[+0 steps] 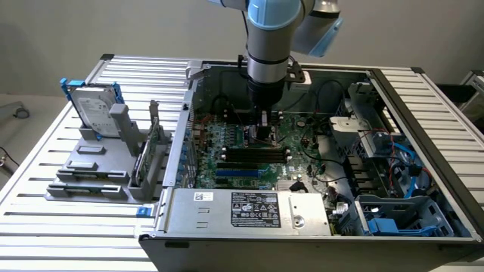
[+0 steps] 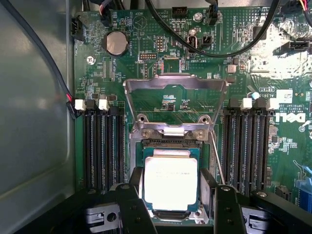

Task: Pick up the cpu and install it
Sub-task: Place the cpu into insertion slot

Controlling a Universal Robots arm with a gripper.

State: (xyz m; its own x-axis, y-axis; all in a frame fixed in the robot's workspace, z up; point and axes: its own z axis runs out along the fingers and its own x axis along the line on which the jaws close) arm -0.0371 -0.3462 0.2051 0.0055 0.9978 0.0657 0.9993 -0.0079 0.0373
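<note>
The cpu (image 2: 170, 183), a small square chip with a pale silvery top, sits over the dark metal-framed socket (image 2: 170, 142) on the green motherboard (image 2: 122, 78). My gripper (image 2: 171, 195) reaches down into the open computer case (image 1: 172, 170), and its black fingers (image 2: 132, 202) press against the chip's two opposite sides. The socket's silver load plate (image 2: 175, 84) stands flipped open behind the chip. I cannot tell whether the chip rests fully in the socket. In the exterior view the gripper (image 1: 263, 135) hangs just above the board's middle.
Black memory slots (image 2: 102, 146) flank the socket on both sides, and black cables (image 2: 204, 44) cross the board. A power supply (image 1: 257, 209) fills the case's front. On the exterior view's left a grey fixture (image 1: 98, 170) holds a silver hard drive (image 1: 97, 107).
</note>
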